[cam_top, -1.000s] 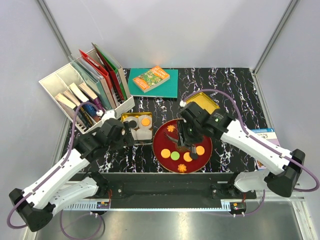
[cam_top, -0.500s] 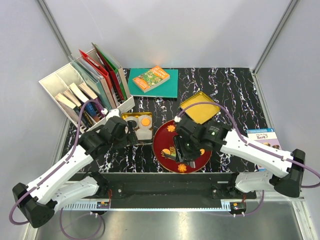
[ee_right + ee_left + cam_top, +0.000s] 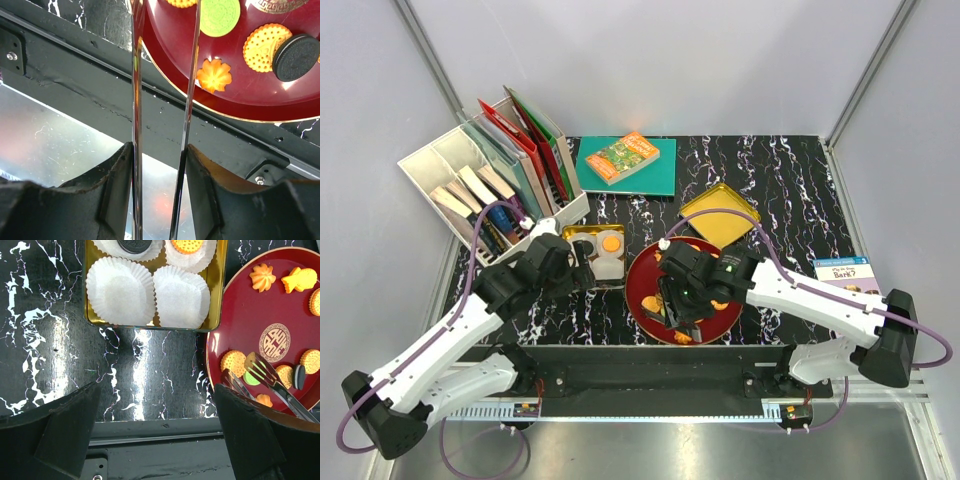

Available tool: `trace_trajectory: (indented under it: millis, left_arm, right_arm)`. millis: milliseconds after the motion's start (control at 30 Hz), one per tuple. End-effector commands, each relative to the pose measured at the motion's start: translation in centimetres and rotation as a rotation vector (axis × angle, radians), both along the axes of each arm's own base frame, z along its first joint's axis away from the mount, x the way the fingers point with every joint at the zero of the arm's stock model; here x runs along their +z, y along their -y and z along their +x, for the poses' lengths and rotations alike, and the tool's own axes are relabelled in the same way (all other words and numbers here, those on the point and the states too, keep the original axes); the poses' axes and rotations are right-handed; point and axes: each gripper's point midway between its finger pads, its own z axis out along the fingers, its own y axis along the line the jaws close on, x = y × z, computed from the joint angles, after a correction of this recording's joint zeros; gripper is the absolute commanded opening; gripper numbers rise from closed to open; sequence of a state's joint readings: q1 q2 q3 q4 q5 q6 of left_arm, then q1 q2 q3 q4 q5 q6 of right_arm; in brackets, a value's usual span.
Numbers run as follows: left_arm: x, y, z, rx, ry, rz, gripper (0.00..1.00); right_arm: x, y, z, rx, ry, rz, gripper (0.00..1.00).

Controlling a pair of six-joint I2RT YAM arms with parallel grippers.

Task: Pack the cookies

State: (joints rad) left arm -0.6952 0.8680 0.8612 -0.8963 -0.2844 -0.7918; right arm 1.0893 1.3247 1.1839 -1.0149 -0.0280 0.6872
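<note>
The cookies lie on a red plate (image 3: 640, 268): a green disc (image 3: 220, 15), an orange flower (image 3: 214, 75), a round orange one (image 3: 265, 47) and a dark brown one (image 3: 296, 50). My right gripper (image 3: 680, 300) holds metal tongs (image 3: 136, 75), whose tips (image 3: 265, 376) sit over the green cookie (image 3: 251, 379) at the plate's near left. My left gripper (image 3: 578, 270) is open and empty, near a gold tin (image 3: 218, 290). The tin holds white paper cups (image 3: 120, 290). One cup holds a dark cookie (image 3: 135, 245), another an orange one (image 3: 187, 245).
A gold lid (image 3: 720, 215) lies behind the plate. A green book (image 3: 625, 160) is at the back, a white file organiser (image 3: 490, 180) at the back left, and a booklet (image 3: 845, 272) at the right. The table's near metal edge (image 3: 150, 115) runs just beyond the plate.
My right arm has moved nearer, carrying the tongs from the plate's middle toward its near side. The left arm has barely moved.
</note>
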Motion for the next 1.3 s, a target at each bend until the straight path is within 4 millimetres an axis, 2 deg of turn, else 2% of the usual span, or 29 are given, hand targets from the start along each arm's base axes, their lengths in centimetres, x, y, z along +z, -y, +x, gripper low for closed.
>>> trace_trajectory:
  millis: [0,167,533,733,867,1267]
  left_arm:
    - [0.5,0.4,0.2,-0.002,0.019,-0.035,0.99]
    - [0.4,0.3,0.0,0.005,0.017,-0.039,0.99]
    - [0.2,0.3,-0.1,0.014,0.012,-0.046,0.99]
    - [0.0,0.3,-0.2,0.02,0.01,-0.053,0.99]
    - [-0.1,0.3,-0.3,0.018,0.007,-0.053,0.99]
    - [-0.2,0.2,-0.5,0.018,0.007,-0.056,0.99]
  right_arm:
    - [-0.1,-1.1,0.8,0.004,0.036,0.013,0.5]
    - [0.6,-0.9,1.5,-0.02,0.076,0.021,0.51]
    - [2.6,-0.9,1.5,-0.031,0.094,0.059,0.53]
    - [2.0,-0.5,1.5,-0.034,0.092,0.039,0.53]
    - [0.6,-0.2,1.4,-0.02,0.082,0.005,0.53]
    - [-1.6,-1.0,1.3,0.019,0.05,-0.028,0.53]
